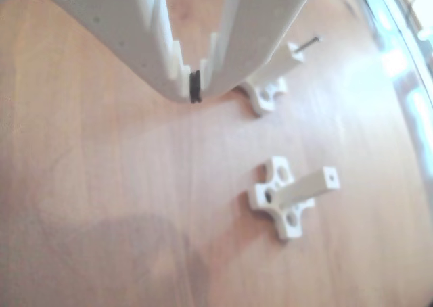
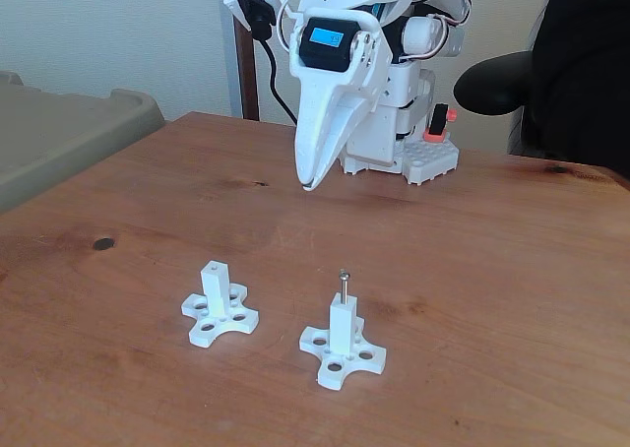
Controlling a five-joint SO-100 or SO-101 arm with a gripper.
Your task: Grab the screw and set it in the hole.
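The thin silver-grey metal screw (image 2: 345, 286) stands upright with its tip in the top face of a white plastic post on a cross-shaped base (image 2: 343, 344), near the front edge of the reddish-brown wooden table (image 2: 512, 270); in the other view it (image 1: 308, 44) pokes out of that post (image 1: 270, 84) past my finger. I judge it light, rigid and slick, so it would tip or roll at a careless touch, and if I had to take it again I would pinch the bare shank just under the small rounded head. A second white post of the same kind (image 2: 219, 307) stands just beside the first, nearer the table's left edge in the fixed view, and its end face shows the tiny dark hole (image 1: 331, 176) unfilled. My white two-finger gripper (image 2: 309, 183) hangs above the middle of the table, well apart from both posts, fingers drawn together and carrying nothing; between the tips sits a small black part (image 1: 195, 86) that I cannot identify. How deep the screw sits is hidden by the post, the other view is soft and washed out toward the table's bright edge, and my fingers cut off part of the far post.
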